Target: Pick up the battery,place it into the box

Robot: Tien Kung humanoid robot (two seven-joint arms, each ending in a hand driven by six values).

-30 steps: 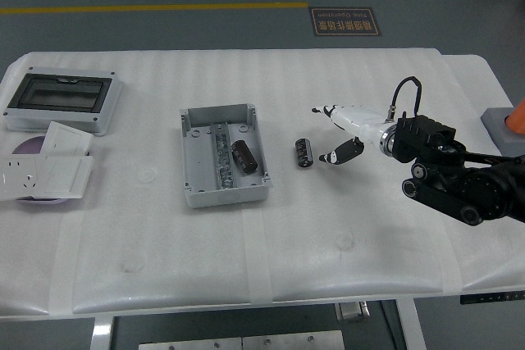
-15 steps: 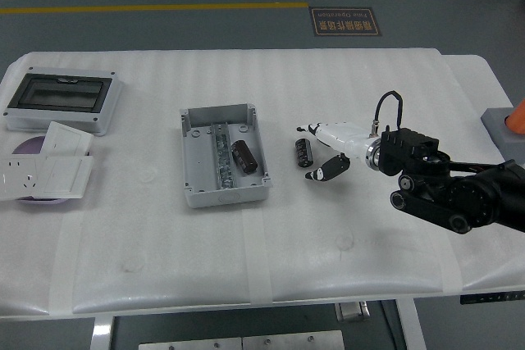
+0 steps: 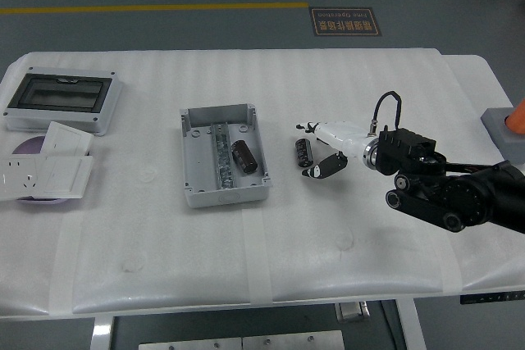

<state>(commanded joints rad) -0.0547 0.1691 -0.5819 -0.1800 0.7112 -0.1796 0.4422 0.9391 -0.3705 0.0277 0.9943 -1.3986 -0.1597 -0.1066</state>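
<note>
While its fingers stayed spread, the right hand flanked the battery beside the box.

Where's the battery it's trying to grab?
In the head view, the loose battery lies on the white table right of centre, between the open grey box and the right robot hand.
</note>
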